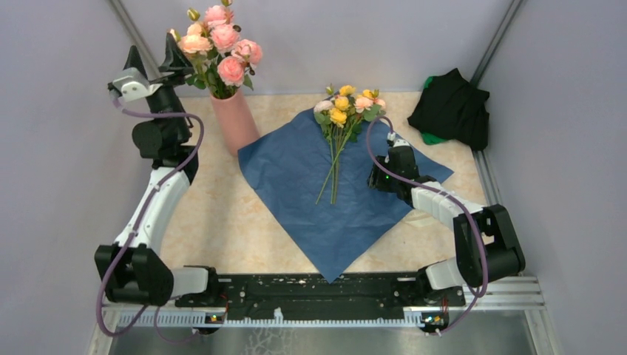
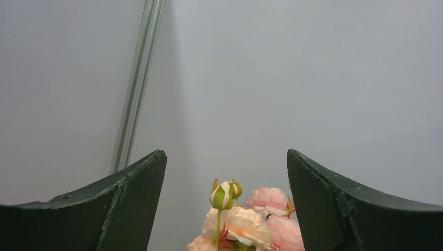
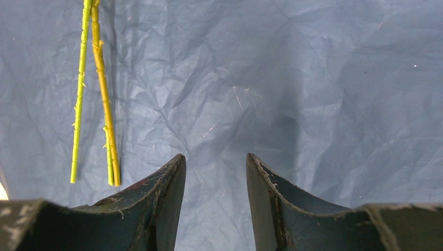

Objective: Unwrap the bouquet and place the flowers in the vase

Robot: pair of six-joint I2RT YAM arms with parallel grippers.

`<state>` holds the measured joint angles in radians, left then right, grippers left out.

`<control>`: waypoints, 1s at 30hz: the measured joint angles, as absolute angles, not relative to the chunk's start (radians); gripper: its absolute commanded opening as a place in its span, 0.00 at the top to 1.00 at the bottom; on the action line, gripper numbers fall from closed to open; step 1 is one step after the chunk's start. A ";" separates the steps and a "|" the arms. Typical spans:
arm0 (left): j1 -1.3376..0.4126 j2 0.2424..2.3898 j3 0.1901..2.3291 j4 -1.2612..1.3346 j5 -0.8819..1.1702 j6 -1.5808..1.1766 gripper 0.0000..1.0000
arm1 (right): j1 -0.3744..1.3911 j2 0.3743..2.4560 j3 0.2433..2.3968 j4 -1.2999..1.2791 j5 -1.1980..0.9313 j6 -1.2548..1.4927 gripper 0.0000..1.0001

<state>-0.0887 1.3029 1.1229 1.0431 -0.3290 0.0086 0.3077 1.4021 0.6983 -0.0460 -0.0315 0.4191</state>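
Okay, wrap off: blue paper (image 1: 325, 200) spread flat on bench (image 1: 222, 222), flowers (image 1: 341, 126) lying loose on it, well apart from vase (image 1: 235, 122) holding pink roses (image 1: 222, 44). Left tool (image 2: 225, 157) beside roses, spread wide, empty. Right tool (image 3: 215, 157) parted, empty, beside stems (image 3: 102, 104). Transfer not yet done.

— Where do the stems (image 3: 104, 94) end in the right wrist view?
— At the lower left, above the left finger.
— And the roses (image 2: 243, 226), left wrist?
— Cropped by the bottom edge. From above, they hide the mouth of the vase (image 1: 236, 122).
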 measured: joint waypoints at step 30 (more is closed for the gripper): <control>-0.394 1.354 0.875 0.348 0.470 -0.107 0.24 | 0.330 1.479 0.939 -0.097 -0.049 0.450 0.53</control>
